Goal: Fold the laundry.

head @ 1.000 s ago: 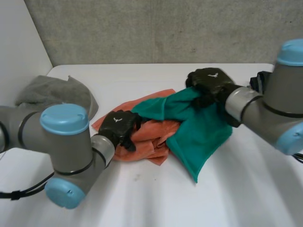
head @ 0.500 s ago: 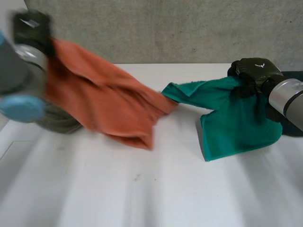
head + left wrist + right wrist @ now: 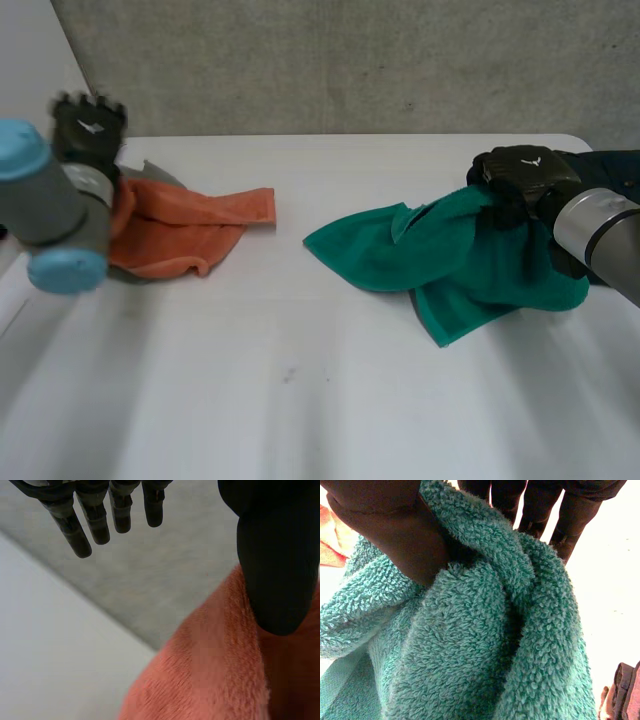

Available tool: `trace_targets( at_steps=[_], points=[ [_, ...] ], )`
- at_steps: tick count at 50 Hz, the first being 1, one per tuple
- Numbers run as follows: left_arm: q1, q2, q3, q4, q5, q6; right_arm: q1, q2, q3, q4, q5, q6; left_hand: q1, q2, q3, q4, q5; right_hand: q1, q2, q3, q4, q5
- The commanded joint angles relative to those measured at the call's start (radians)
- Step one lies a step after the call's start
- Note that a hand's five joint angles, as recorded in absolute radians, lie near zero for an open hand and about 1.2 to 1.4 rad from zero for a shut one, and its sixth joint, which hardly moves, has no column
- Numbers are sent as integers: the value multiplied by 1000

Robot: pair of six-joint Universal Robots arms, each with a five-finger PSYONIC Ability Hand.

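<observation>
Green terry towel [image 3: 440, 265] lies bunched at the worktop's [image 3: 300, 380] right, its far edge clenched in the right hand [image 3: 520, 180]. The orange towel [image 3: 190, 225] lies left, with the left hand [image 3: 88, 122] spread open beside it. Both look soft, light and floppy, so they are best taken by a corner.

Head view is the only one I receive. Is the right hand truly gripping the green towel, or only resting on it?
Observer: Gripping. In its wrist view the right hand pinches a thick fold of the green towel between thumb and fingers.
Operator: And the left hand, does it hold the orange towel?
Observer: No. Its wrist view shows the left hand with fingers straight and off the cloth; the orange towel lies beside the thumb.
</observation>
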Motion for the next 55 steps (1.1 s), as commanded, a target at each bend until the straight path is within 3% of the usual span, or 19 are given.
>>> trace_targets(
  at_steps=[1,9,14,21,27,29,31,32,33,38,44,52,53,55],
  points=[
    [-121,40,-144,-94,54,-66,-5,-19,27,8,-7,-15,21,6,-1,9,-17,322,233,219,201,244],
    [-330,181,-239,-123,151,-359,7,-113,104,8,-36,-102,-2,-18,-24,-14,-40,322,233,219,201,244],
    [-411,145,-195,-119,166,-482,36,-213,132,9,-127,-105,-8,-24,-30,-20,-46,322,233,219,201,244],
    [-506,-68,-22,-134,161,-503,54,-312,182,11,-175,-90,-11,-27,-33,-23,-49,322,233,219,201,244],
    [-525,-187,70,-171,163,-540,96,-375,199,6,-172,-47,18,3,-4,6,-20,322,233,219,201,244],
    [-533,-199,75,-195,163,-552,94,-377,198,6,-166,-39,141,125,119,129,103,322,233,219,201,244],
    [-540,-201,75,-211,163,-557,85,-375,193,3,-162,-36,433,418,411,421,395,322,233,219,201,244],
    [-549,-195,69,-218,163,-563,85,-374,190,3,-161,-36,906,890,884,894,868,322,233,219,201,244],
    [-552,-193,64,-220,157,-563,84,-372,187,5,-160,-36,1134,1119,1112,1122,1096,322,233,219,201,244],
    [-523,-68,2,-249,154,-548,76,-356,167,12,-161,-44,1210,1194,1188,1198,1172,322,233,219,201,244],
    [-425,184,-178,-255,168,-546,10,-207,52,32,-149,-52,1210,1194,1188,1198,1172,322,233,219,201,244],
    [-422,207,-226,-267,163,-545,42,130,-190,42,-113,-134,1210,1194,1188,1198,1172,300,211,196,179,222],
    [-422,169,-216,-270,160,-545,56,188,-232,25,-73,-165,1210,1194,1188,1198,1172,-26,-115,-129,-147,-104],
    [-422,109,-197,-286,160,-545,70,241,-262,-4,-28,-186,1210,1194,1188,1198,1172,-406,-495,-510,-527,-484]
  ],
)
